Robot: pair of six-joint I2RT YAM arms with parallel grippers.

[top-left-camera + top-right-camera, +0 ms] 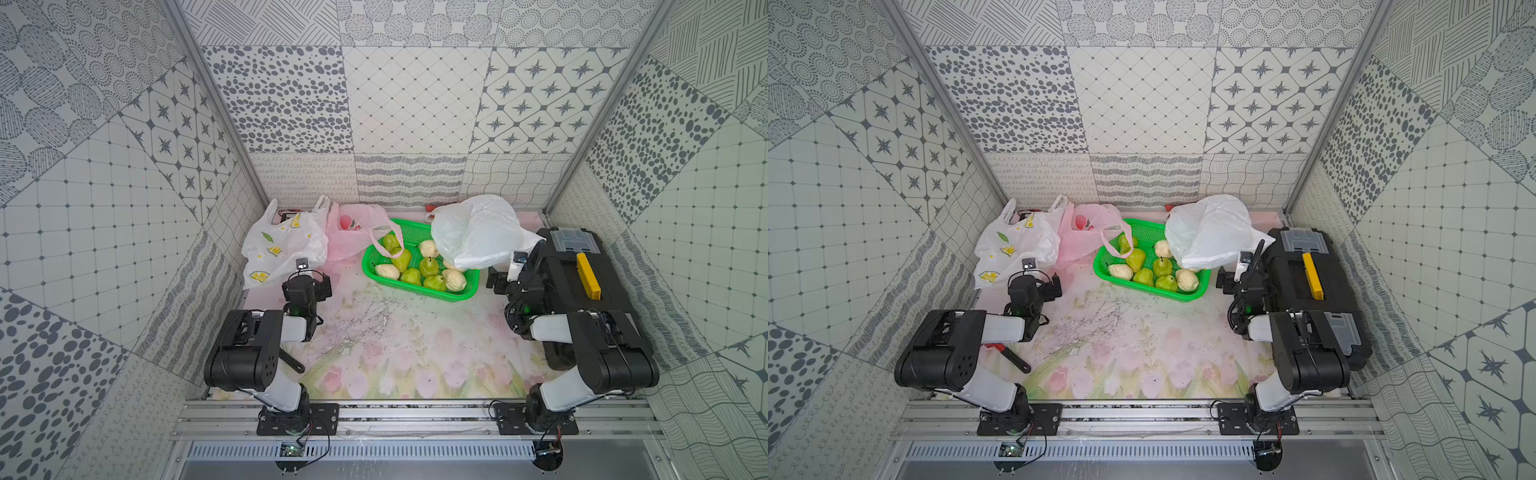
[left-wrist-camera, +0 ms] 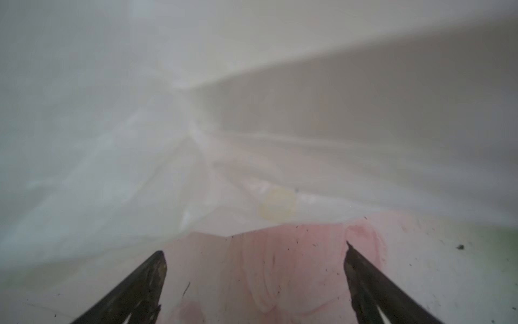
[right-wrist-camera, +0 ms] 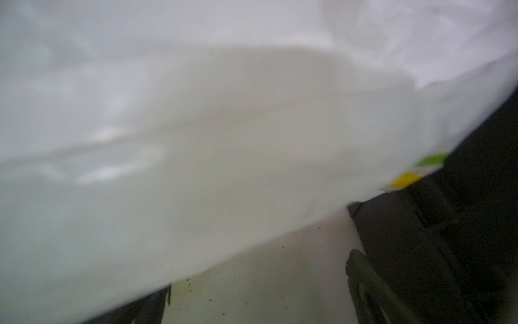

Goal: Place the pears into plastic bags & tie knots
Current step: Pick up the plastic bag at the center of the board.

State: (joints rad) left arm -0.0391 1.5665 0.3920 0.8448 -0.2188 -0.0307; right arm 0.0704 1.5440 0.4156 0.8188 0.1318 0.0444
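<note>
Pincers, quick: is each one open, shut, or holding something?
Left pincer: open, holding nothing, just short of the lemon-print bag.
Right pincer: open, holding nothing, at the edge of the white bag.

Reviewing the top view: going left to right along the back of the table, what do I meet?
From the left: lemon-print bag → pink bag → green basket → plain white bag → black toolbox.
</note>
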